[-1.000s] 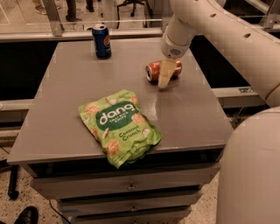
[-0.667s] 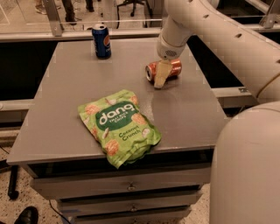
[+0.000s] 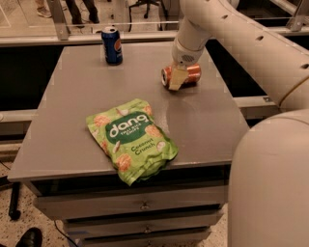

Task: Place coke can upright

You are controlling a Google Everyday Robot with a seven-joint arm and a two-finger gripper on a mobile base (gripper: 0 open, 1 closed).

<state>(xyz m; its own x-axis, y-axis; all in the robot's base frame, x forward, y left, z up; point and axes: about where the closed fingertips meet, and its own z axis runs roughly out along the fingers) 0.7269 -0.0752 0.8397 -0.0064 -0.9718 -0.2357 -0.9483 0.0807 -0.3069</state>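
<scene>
Moved: since a second ago the arm (image 3: 227, 29) is being carried slightly leftward above the table, while the coke can (image 3: 192, 73) is being left in almost the same spot.
Counts: one green snack bag (image 3: 131, 140) is being shown nearest, one coke can beyond it, and one blue Pepsi can (image 3: 112, 46) farthest. Two cans in all are being counted.
Surface: all three are being borne by a plain grey table (image 3: 72, 111), and drawers (image 3: 145, 207) are being shown under its front edge.
Room: a speckled floor and a dark shoe (image 3: 29, 237) are being glimpsed at the near left. The legs of standing people (image 3: 79, 8) are being shown beyond the far edge.
Coke can: it is being shown lying on its side at the far right of the table, red-orange, with one round end turned leftward.
Gripper: the gripper (image 3: 176, 77) is being held down at the can's near side, touching it. Whether the can is being clamped cannot be told.
</scene>
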